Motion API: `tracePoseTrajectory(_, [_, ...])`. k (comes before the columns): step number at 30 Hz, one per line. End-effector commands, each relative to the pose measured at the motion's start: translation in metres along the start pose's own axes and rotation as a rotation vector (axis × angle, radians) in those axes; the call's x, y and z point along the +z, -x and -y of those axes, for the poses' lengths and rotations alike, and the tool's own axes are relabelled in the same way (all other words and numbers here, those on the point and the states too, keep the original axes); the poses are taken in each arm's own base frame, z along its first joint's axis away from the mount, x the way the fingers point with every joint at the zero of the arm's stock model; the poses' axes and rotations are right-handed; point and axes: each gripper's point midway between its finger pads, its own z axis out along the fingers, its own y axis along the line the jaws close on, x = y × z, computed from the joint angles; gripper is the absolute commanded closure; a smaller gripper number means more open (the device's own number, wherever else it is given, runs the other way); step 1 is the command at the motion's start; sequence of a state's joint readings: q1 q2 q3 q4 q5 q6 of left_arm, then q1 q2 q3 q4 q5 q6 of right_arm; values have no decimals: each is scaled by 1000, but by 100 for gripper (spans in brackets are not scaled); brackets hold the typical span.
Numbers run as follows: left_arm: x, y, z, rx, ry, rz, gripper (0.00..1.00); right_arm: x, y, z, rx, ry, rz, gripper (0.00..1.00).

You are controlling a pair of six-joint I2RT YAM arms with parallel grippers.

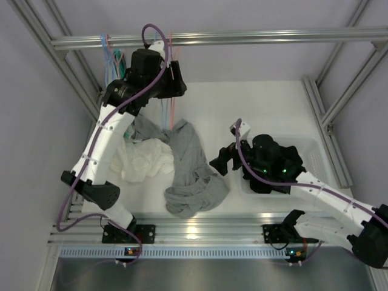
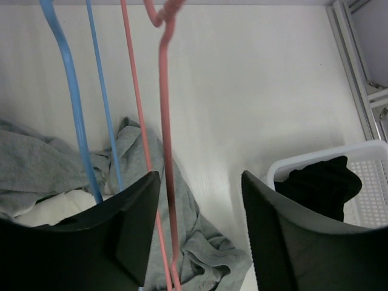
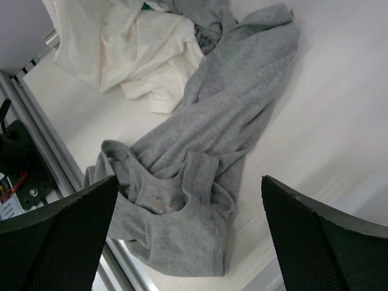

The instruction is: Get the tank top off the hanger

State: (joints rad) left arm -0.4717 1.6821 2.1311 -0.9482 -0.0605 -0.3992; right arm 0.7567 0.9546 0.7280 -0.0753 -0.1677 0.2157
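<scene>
Lying crumpled near the table's six o'clock edge, the gray tank top (image 3: 200,157) is resting free of any hanger. The right gripper (image 3: 189,182) is hovering at its three o'clock, fingers spread. Farther off, toward eleven o'clock, the left gripper (image 2: 200,182) is straddling the bare pink hanger (image 2: 165,121), spread too. Removal looks finished, so the next move is likely the right gripper reaching in over the tank top and closing.

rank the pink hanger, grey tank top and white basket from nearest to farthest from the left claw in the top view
1. pink hanger: hanging right beside the left claw, at the back.
2. grey tank top: lying in a heap nearer the front, centre.
3. white basket: farthest, over on the right side.
</scene>
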Motion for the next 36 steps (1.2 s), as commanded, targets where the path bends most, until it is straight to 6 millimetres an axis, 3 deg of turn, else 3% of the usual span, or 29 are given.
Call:
tracePoseTrajectory(1, [-50,17,16,-8,-60,96,36,19,18,-17,-38,84,44,1])
tracePoseTrajectory(2, [-52,11,15,-5,-59,85,32,30,9,-18,-41,85,5,1])
tracePoseTrajectory(3, [-67,12,19,-5,-75,104,12,36,3,-18,-55,81,-17,1])
tracePoseTrajectory(4, [-74,10,21,-4,-86,108,1,43,-1,-13,-60,44,-30,1])
tracePoseTrajectory(7, [-100,-1,30,10,-142,110,1,66,-21,-7,-84,-14,-98,1])
tracePoseTrajectory(10, [-125,-15,24,16,-154,120,1,87,-40,-5,-116,-45,-153,1])
tracePoseTrajectory(13, [-147,-33,8,17,-140,142,1,107,-59,2,-145,-86,-196,1])
tracePoseTrajectory(14, [-168,-33,2,12,-150,185,1,116,-73,4,-164,-99,-231,1])
tracePoseTrajectory(16, [-171,-45,-16,6,-98,215,1,127,-79,7,-183,-128,-249,1])
tracePoseTrajectory(17, [-192,-44,-25,-8,-94,276,1,132,-92,6,-187,-134,-278,0])
tracePoseTrajectory(19, [-193,-52,-46,-25,-17,318,1,140,-102,7,-190,-160,-299,1])
tracePoseTrajectory(20, [-206,-52,-54,-31,-9,357,1,143,-108,1,-185,-158,-305,1])
tracePoseTrajectory(23, [-206,-63,-71,-24,50,377,1,154,-127,-1,-167,-184,-336,1])
tracePoseTrajectory(25, [-202,-69,-76,-16,68,370,1,159,-135,7,-160,-247,-343,1])
tracePoseTrajectory(26, [-195,-78,-82,-5,92,356,1,162,-150,12,-145,-283,-370,1])
tracePoseTrajectory(29, [-184,-95,-96,10,146,333,1,158,-173,30,-161,-400,-417,4])
tracePoseTrajectory(30, [-182,-99,-100,14,159,330,1,153,-173,39,-183,-461,-412,9])
tracePoseTrajectory(31, [-180,-102,-104,15,177,332,1,147,-178,40,-200,-493,-414,26])
tracePoseTrajectory(35, [-180,-111,-123,3,248,364,1,125,-170,48,-202,-604,-350,65])
tracePoseTrajectory(36, [-178,-113,-127,-3,267,377,1,117,-169,51,-208,-626,-335,89])
